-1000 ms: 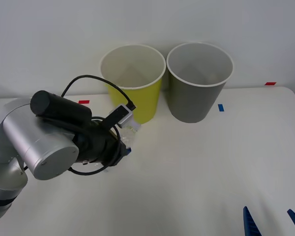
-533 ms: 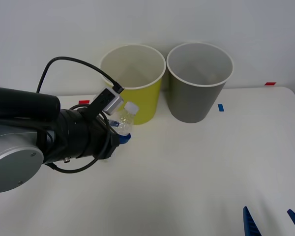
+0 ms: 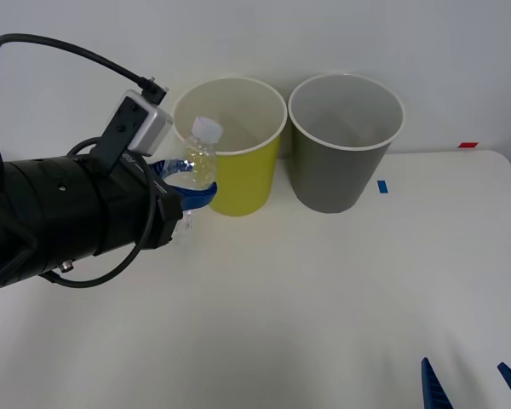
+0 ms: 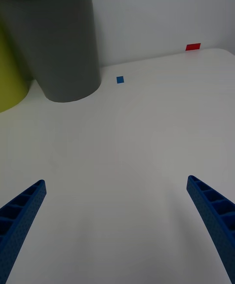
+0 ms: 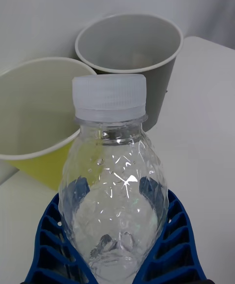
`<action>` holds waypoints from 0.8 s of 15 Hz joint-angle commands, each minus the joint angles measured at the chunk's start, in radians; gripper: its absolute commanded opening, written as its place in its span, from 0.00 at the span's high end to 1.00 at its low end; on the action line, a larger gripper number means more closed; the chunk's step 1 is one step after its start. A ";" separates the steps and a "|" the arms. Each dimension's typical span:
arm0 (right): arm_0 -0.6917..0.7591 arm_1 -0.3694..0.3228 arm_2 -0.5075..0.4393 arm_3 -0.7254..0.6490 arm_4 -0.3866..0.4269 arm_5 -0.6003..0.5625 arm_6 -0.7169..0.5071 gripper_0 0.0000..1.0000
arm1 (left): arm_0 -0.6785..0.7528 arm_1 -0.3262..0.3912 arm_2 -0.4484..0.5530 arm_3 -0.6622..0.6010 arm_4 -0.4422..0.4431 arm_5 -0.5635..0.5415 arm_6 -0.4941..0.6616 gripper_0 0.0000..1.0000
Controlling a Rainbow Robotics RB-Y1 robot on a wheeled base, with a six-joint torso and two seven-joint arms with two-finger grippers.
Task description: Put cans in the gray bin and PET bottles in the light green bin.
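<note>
So the left gripper [image 3: 186, 189] is up off the tabletop with its blue fingers [image 5: 46, 235] clamped round the PET bottle [image 3: 200, 157], wrapped around its lower body, cap pointing up and tipped a bit toward the back. The bottle is clear and crinkly, pale cap, no label. It hangs just outside the near-left part of the light green bin's [image 3: 238, 175] white rim, about level with it, so the mouth of that bin lies just beyond the bottle and slightly to its right. My guess is it needs to travel a bit further back and over the rim before letting go, otherwise it could clip the edge.

Next along is the gray bin [image 3: 341, 170], standing just beside the green one, both near the back edge of the tabletop. From here both bins look empty inside.

The right gripper [image 4: 117, 225] sits low over the front right corner of the tabletop, fingers spread wide, holding nothing, well apart from everything.

White tabletop [image 3: 324, 307], a couple of small red and blue tape marks on it, plain pale wall behind.
</note>
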 commanded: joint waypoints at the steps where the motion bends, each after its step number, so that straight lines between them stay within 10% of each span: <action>1: 0.000 0.000 0.000 0.000 0.000 0.000 0.000 0.00 | -0.024 -0.015 0.059 -0.014 0.040 -0.030 0.000 1.00; 12: 0.000 0.000 0.000 0.000 0.000 0.000 0.000 0.00 | -0.122 -0.010 0.115 0.004 -0.038 -0.073 0.011 1.00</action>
